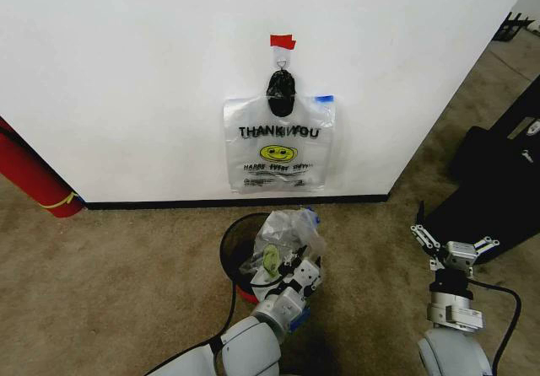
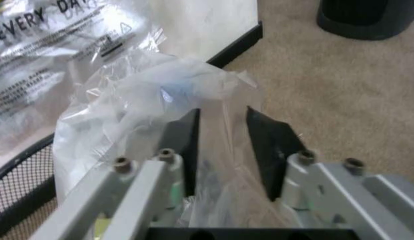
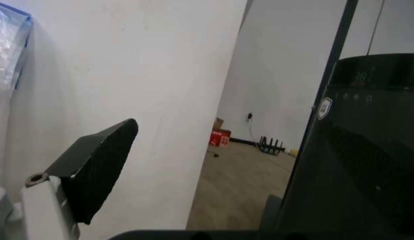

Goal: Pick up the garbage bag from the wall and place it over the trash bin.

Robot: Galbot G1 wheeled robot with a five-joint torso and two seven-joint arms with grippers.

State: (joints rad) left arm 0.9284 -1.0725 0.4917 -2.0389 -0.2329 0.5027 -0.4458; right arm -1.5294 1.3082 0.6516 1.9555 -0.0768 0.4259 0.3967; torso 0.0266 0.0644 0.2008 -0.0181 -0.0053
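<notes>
Crinkled clear plastic fills the gap between the left gripper's (image 1: 301, 268) black fingers (image 2: 183, 145): they are closing on a garbage bag (image 2: 160, 100) whose bunched top billows just past the fingertips, over the black mesh trash bin (image 1: 236, 239) below them. Beyond the fingers, another "THANK YOU" bag (image 1: 278, 144) hangs flat on the white wall (image 1: 126, 81) from a hook under red tape (image 1: 282, 41). Further right, the right gripper (image 1: 451, 245) hovers apart with fingers spread, holding nothing, beside a black case (image 1: 506, 174).

Whitish translucent garbage bag (image 1: 279, 143) with black lettering, yellow smiley; black mesh trash bin (image 1: 232, 243); white wall (image 1: 126, 72)
</notes>
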